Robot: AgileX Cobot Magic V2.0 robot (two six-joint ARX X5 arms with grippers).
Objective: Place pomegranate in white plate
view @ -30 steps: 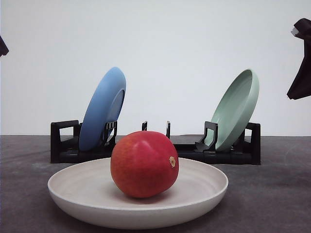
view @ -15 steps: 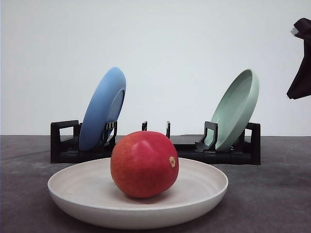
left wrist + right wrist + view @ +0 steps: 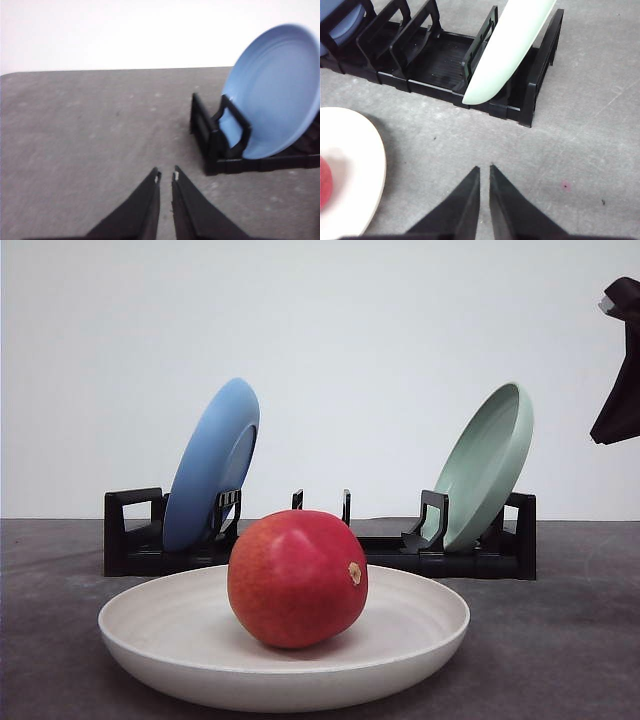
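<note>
The red pomegranate [image 3: 297, 578] rests in the middle of the white plate [image 3: 420, 645] at the front of the table, free of both grippers. In the right wrist view a sliver of the pomegranate [image 3: 324, 183] and the white plate's rim [image 3: 370, 160] show at the edge. My right gripper [image 3: 483, 168] hovers over bare table beside that plate, fingers shut with nothing between them. Part of the right arm [image 3: 620, 370] hangs high at the right of the front view. My left gripper [image 3: 166, 175] is shut and empty over bare table near the rack's end.
A black dish rack [image 3: 400, 550] runs across the table behind the white plate. A blue plate [image 3: 212, 465] leans in its left end and a pale green plate [image 3: 488, 465] in its right end. The grey tabletop [image 3: 90, 130] lies open to the left of the rack.
The dark tip of the left arm at the front view's left edge has gone out of view. The pomegranate, the plates and the right arm have not moved.
</note>
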